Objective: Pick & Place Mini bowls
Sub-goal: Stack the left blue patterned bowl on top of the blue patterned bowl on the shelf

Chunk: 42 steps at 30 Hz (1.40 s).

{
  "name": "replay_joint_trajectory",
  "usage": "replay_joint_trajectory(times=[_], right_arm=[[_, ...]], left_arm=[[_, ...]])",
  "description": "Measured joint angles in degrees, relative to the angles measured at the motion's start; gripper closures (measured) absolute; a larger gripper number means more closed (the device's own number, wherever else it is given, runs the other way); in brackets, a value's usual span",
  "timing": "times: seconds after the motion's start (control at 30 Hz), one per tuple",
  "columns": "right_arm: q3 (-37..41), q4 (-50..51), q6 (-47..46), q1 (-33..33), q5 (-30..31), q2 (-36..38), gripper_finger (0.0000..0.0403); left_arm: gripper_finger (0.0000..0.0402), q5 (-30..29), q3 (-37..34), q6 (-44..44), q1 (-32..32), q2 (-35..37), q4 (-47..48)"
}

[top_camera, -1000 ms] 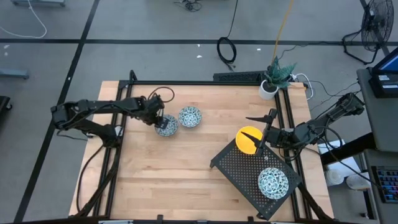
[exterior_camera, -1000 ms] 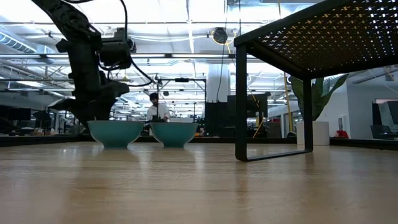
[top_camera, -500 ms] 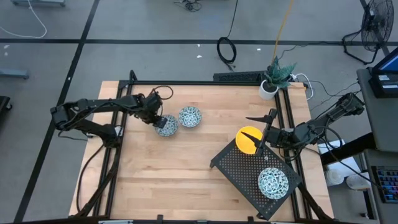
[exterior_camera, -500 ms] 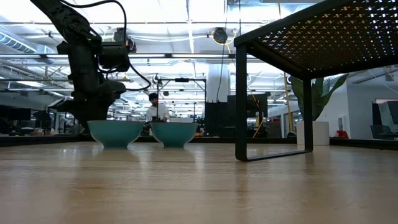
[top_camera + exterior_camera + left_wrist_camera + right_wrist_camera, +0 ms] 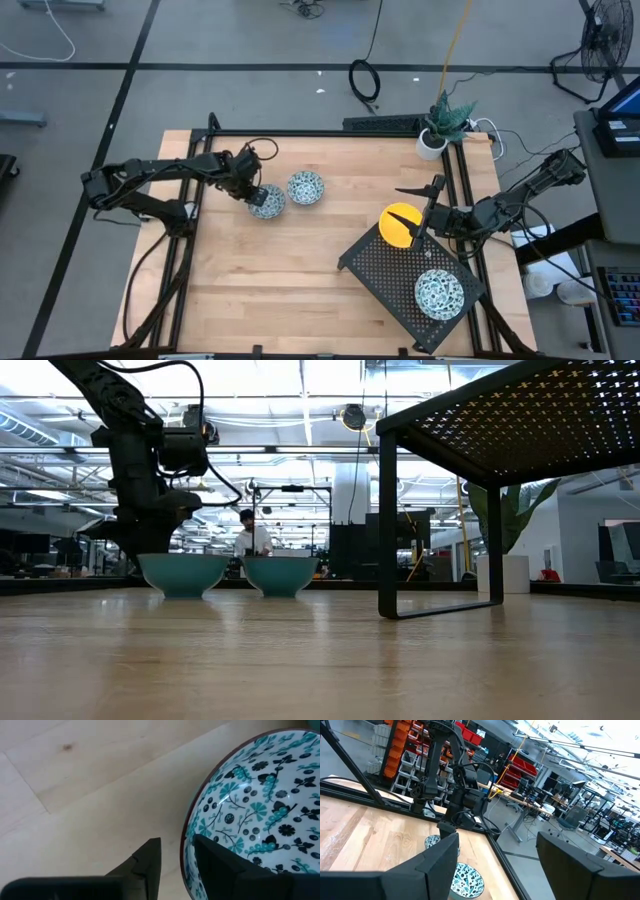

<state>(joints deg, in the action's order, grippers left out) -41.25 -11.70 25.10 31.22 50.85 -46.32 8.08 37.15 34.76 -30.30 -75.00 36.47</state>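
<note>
Two blue-and-white patterned mini bowls with teal outsides stand on their bases on the wooden table at the far left, one left of the other. My left gripper points steeply down at the left bowl, open, with one finger outside its rim and one inside. A yellow mini bowl and a third patterned one sit on the black perforated rack. My right gripper hangs open and level above the rack's far end, holding nothing. My left gripper comes from above, slanting from the table's left, and straddles the left bowl's rim on its left side. A strip of table shows between the outer finger and the rim. Whether the inner finger touches the bowl's wall, I cannot tell. The bowl stands on the table.
A white pot with a green plant stands at the table's far right corner. The rack's leg rises at the near right. The table's near left half is bare wood. A person shows far off in the room behind.
</note>
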Motion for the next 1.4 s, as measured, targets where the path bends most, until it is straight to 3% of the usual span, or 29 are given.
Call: replay_joint_trajectory(times=[0.77, 1.4], right_arm=[[0.00, 0.85, -0.44, -0.02, 0.00, -0.01, 0.0149], [0.00, 0.83, -0.44, -0.02, 0.00, 0.01, 0.0149]], left_arm=[[0.0282, -0.87, 3.87, 1.68, 0.00, 0.04, 7.69], [0.0282, -3.43, 3.87, 3.17, 1.68, 0.04, 6.91]])
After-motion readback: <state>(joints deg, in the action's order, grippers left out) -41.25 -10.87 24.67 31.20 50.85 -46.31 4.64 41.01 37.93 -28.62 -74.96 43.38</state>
